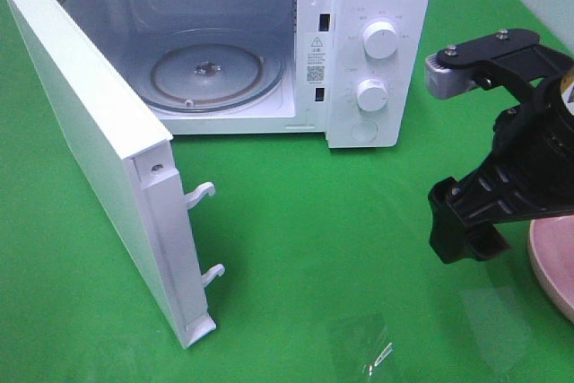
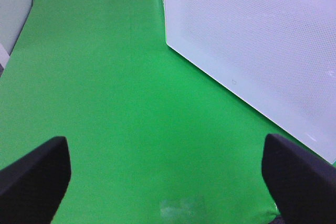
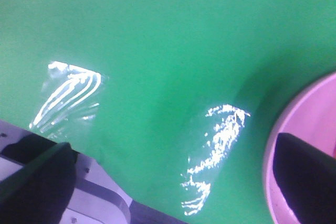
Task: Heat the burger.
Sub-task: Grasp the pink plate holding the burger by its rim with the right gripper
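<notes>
The burger is out of view in every frame. The white microwave (image 1: 377,6) stands at the back with its door (image 1: 90,132) swung wide open to the left. Its glass turntable (image 1: 211,73) is bare. My right gripper (image 1: 457,150) hovers at the right, beside the microwave's knobs, and is open. The right wrist view shows this gripper (image 3: 173,179) with its fingers spread, one over the rim of the pink plate (image 3: 310,114) and nothing between them. My left gripper (image 2: 167,182) is open over green cloth next to the door (image 2: 252,40).
The pink plate (image 1: 554,266) lies at the right edge of the table, partly under my right arm. Pieces of clear film (image 1: 377,347) glint on the green cloth near the front. The door's latch hooks (image 1: 204,193) jut toward the middle.
</notes>
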`<state>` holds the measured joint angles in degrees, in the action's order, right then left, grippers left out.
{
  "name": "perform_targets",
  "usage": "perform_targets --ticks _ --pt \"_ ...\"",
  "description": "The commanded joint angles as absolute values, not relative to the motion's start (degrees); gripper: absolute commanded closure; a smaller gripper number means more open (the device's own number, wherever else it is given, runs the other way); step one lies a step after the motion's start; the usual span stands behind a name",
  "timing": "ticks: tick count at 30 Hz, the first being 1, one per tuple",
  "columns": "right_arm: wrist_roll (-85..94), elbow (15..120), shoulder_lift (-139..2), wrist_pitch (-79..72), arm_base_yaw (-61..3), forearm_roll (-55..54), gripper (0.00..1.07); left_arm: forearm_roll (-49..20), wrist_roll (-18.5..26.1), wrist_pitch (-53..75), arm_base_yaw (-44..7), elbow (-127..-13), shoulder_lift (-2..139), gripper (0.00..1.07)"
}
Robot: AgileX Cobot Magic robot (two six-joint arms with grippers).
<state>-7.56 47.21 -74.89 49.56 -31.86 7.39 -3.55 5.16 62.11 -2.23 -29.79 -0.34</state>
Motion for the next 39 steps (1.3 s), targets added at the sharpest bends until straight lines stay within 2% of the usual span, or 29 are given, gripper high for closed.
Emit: perform_targets --ticks 1,8,10,13,18,31,39 --pt "-7.56 47.44 -74.66 51.8 -31.97 9.22 0.1 -3.5 5.16 61.31 -2.46 -29.68 -1.32 0.16" --pt "-7.16 47.44 -74.66 51.74 -27.9 9.4 0.17 -3.5 5.16 61.31 -2.46 -29.68 -1.32 0.16" --pt "-6.13 47.44 -74.66 51.74 -24.81 9.4 0.22 -3.5 5.16 61.31 -2.46 -29.68 -1.32 0.16" --pt "-5.84 47.44 -74.66 51.74 -23.89 9.45 0.24 -3.5 5.16 61.31 -2.46 -29.68 -1.32 0.16" --pt "-4.35 47.44 -74.66 51.68 -18.56 10.08 0.3 -3.5 5.16 61.31 -2.46 -29.68 -1.32 0.16" --pt "-4.18 47.38 -74.66 51.68 -9.28 14.04 0.31 -3.5 5.16 61.31 -2.46 -29.68 -1.32 0.16" --pt "-4.24 43.66 -74.66 47.56 -8.65 14.32 0.31 -3.5 5.16 61.31 -2.46 -29.68 -1.32 0.16"
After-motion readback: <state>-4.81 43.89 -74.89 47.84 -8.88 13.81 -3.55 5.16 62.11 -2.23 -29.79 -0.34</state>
